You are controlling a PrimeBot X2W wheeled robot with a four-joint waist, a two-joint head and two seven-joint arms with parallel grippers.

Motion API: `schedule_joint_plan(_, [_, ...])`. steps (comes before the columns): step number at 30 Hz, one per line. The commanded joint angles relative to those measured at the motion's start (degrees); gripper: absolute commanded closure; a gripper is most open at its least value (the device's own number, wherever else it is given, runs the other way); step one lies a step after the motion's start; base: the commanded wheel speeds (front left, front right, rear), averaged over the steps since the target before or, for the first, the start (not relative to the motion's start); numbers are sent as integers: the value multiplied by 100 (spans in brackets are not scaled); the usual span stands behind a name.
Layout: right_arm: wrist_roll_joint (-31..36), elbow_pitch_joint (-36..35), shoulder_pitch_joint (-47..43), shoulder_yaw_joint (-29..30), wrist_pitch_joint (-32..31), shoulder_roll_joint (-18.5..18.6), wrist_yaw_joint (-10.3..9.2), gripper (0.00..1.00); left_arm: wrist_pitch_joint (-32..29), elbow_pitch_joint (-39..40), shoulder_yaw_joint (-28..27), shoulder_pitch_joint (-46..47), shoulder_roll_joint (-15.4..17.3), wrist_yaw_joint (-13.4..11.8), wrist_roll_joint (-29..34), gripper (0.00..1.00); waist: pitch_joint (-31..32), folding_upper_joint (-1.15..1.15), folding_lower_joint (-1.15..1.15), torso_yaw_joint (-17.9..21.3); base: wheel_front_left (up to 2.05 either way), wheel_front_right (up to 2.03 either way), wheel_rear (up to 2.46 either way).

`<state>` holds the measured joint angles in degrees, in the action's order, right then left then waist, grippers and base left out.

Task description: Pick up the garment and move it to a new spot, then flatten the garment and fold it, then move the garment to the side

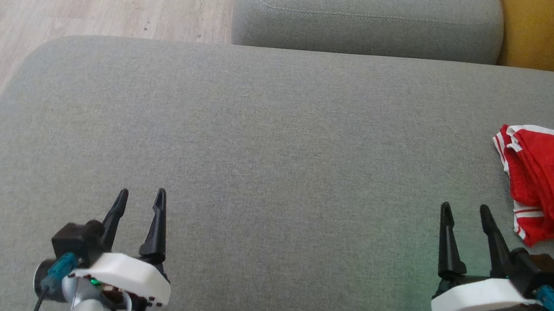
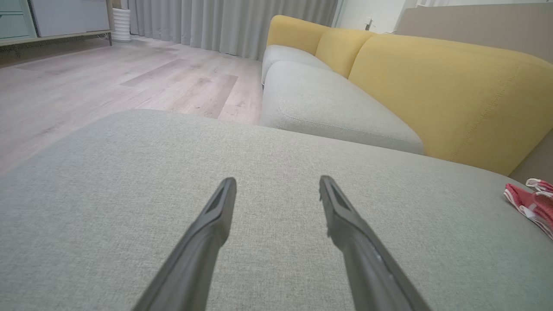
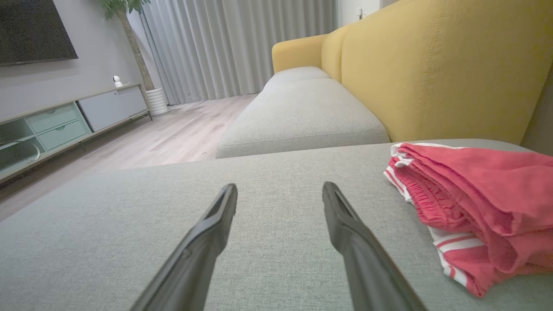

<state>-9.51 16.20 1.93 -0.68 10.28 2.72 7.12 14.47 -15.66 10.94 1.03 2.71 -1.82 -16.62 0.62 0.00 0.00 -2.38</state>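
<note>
The red garment [image 1: 552,179] lies folded in a compact bundle at the right edge of the grey cushion [image 1: 268,139], apparently set aside as the task asks. Near the cushion's front edge, the right gripper [image 1: 464,208] and left gripper [image 1: 141,194] hover with jaws spread wide and empty. Little seems left to do.

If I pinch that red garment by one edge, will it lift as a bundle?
Probably not: the red garment lies in loose, soft layers, so it would likely unfold and droop. It looks thin, so probably light.
</note>
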Motion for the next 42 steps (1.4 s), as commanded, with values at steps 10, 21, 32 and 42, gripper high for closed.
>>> schedule_joint_plan(10, [9,-29,247,-230,158,16,36,0,52,62,-64,179,17,-51,27,0,4,0,0,-17,0,0,0])
schedule_joint_plan(21, [29,-9,253,-277,133,16,36,0,52,43,-76,185,17,-90,-11,0,-2,0,0,-11,0,0,0])
schedule_joint_plan(32, [-51,569,-188,-118,68,-6,-2,100,-41,-492,126,-224,-3,-64,-65,100,-7,0,1,-19,0,0,0])
schedule_joint_plan(42, [-713,506,-138,-49,-74,-5,1,100,-205,-443,-23,-163,0,16,-670,100,-13,0,1,1,0,0,0])
